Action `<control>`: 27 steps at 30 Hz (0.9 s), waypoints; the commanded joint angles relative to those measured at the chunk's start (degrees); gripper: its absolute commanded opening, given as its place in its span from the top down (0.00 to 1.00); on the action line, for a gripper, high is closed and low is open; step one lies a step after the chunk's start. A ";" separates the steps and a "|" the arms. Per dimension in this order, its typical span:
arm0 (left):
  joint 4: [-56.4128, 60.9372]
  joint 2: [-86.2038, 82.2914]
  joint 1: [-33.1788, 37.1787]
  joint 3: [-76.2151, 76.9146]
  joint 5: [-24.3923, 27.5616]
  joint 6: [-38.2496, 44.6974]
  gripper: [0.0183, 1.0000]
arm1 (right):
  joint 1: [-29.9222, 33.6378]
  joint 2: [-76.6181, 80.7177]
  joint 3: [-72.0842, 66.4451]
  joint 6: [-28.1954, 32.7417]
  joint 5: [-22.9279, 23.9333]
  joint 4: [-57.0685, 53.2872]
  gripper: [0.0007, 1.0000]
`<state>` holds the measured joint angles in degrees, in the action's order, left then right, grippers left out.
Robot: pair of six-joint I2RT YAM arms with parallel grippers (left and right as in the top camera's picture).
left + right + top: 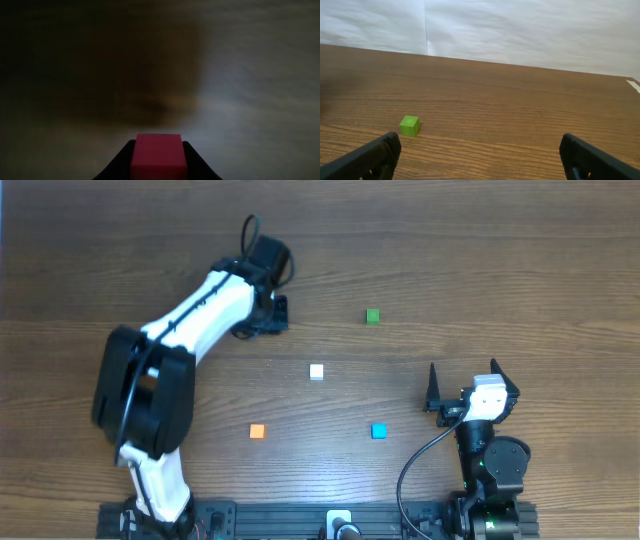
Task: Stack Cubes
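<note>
Counter (560,260) wooden, four cubes loose on it. Left hand (272,315) far out, left of centre, clamped on red cube (159,155). Right hand (464,380) near own base, spread wide, gripping nothing. White cube (316,371) closest to left hand, rightward and toward the bases; green cube (372,316) farther right. Orange cube (257,431), blue cube (378,430) nearer bases. Likely stacking target: white cube.
</note>
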<state>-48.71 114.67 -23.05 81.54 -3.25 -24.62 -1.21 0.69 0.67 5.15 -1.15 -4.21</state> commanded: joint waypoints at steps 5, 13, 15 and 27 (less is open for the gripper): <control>-5.46 -8.15 -14.34 0.66 -4.37 -15.63 0.94 | -0.11 -0.35 -0.37 0.26 0.13 -0.02 0.01; -4.50 -8.07 -22.58 0.55 -4.35 -21.84 0.96 | -0.11 -0.35 -0.37 0.26 0.13 -0.02 0.01; -4.50 -8.07 -22.86 0.24 -4.31 -22.18 0.96 | -0.11 -0.35 -0.37 0.26 0.13 -0.02 0.01; -2.54 -8.00 -22.43 -4.52 -4.98 -22.80 0.96 | -0.11 -0.35 -0.37 0.26 0.13 -0.02 0.01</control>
<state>-51.72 107.13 -46.04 77.69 -6.85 -46.37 -1.21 0.69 0.67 5.15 -1.15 -4.21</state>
